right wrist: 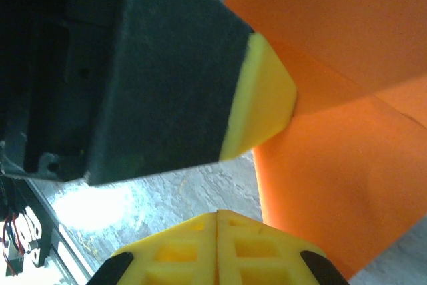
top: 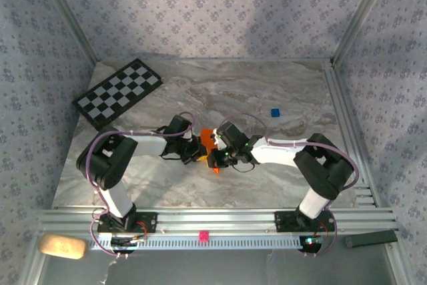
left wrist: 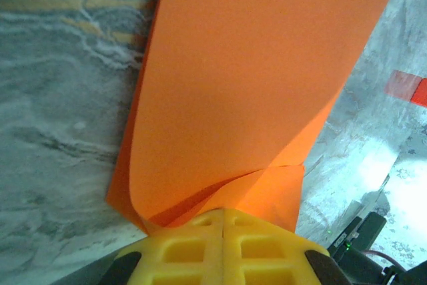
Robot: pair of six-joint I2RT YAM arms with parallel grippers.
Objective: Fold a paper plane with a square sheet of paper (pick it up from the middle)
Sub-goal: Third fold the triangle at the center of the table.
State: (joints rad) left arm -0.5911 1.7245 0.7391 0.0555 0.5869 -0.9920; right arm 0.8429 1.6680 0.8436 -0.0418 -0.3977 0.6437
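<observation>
At mid-table the left gripper (left wrist: 222,215) is clenched on the orange paper (left wrist: 253,65), which curls out from its pads in a loose fold. The right gripper (right wrist: 217,217), also clenched, sits just beside the paper's edge; whether it pinches it I cannot tell. Farther off lie a blue cube (top: 274,112) and a checkerboard (top: 119,91).

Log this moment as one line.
left pincer: shut on square sheet of paper | right pincer: shut, beside sheet | sheet: curled over
</observation>
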